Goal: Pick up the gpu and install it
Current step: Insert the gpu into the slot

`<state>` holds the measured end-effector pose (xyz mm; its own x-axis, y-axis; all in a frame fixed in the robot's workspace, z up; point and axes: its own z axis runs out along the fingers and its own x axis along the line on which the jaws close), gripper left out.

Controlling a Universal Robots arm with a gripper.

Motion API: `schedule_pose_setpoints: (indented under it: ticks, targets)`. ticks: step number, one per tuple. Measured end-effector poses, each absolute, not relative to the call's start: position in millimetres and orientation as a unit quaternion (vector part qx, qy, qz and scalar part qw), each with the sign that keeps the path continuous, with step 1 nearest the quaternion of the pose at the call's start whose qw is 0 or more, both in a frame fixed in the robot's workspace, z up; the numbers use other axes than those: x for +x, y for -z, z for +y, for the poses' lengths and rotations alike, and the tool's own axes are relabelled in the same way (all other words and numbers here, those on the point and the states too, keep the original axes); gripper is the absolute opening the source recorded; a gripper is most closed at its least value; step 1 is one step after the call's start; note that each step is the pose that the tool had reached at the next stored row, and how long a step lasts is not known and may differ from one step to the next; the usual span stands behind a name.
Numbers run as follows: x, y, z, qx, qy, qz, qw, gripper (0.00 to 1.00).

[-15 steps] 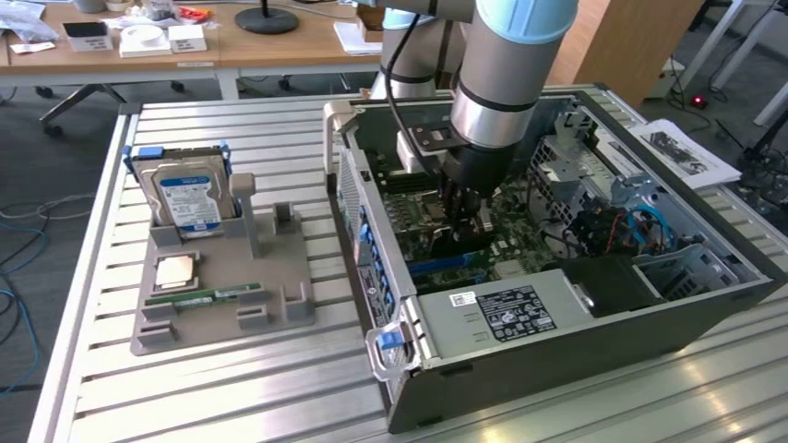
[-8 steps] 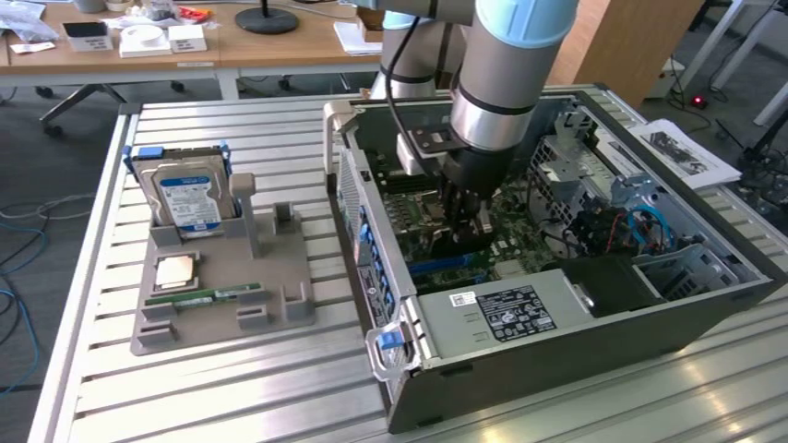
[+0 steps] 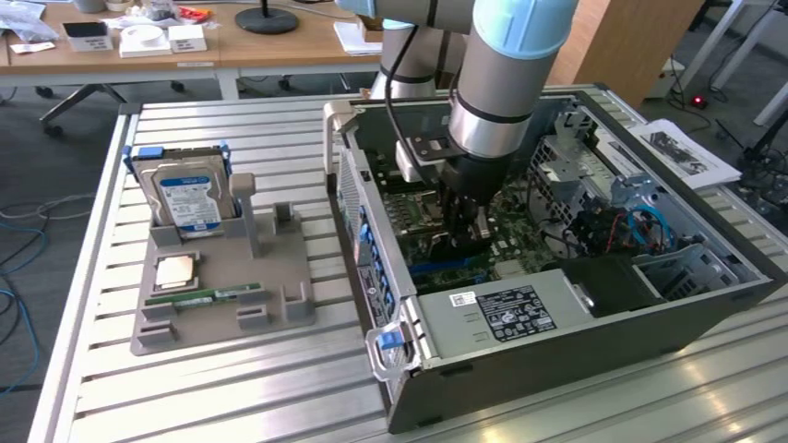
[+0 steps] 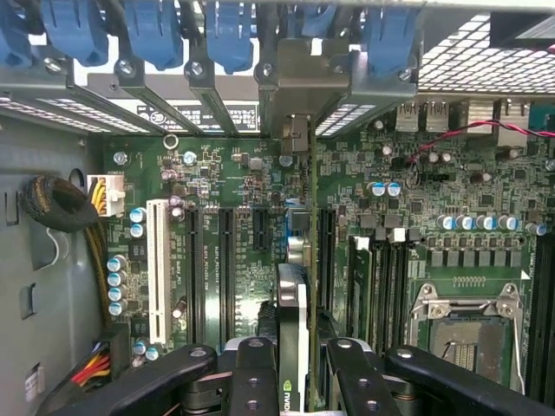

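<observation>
An open computer case (image 3: 530,314) lay on its side on a slatted metal table (image 3: 246,388), toward the table's edge at the exterior view's right. The robot arm reached straight down into the case, with its tool (image 3: 466,221) low over the green motherboard (image 4: 234,173).

In the wrist view the tool (image 4: 297,355) was clenched on the gpu (image 4: 293,312). One black finger (image 4: 253,364) pressed on each face of the card. The gpu stood on edge between the dark expansion slots, a few slots away from a long white slot (image 4: 158,269). Its far end ran toward the case's rear wall, under a row of blue clips (image 4: 230,35). Whether its lower edge had entered a slot could not be told. The empty processor socket (image 4: 464,325) sat well apart from the card.

A grey holder (image 3: 216,305) lay near the table's edge at the exterior view's left. It carried a hard drive (image 3: 191,198) standing upright, a small square chip (image 3: 175,269) and a narrow green memory stick (image 3: 203,297).

The card appeared light and stiff, but probably fragile, with small parts on its faces and contacts along one edge. A hold across the upper edge near the middle, as here, seemed sound. It would leave the contact edge free and help stop the thin board tilting or slipping.
</observation>
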<state>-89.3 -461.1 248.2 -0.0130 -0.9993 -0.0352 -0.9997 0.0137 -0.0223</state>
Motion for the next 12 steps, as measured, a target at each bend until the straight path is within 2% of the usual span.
schedule_pose_setpoints:
  ticks: [12]
  targets:
    - [-89.5, -248.1, -462.2, -0.702, -0.004, 0.712, 0.020, 0.27]
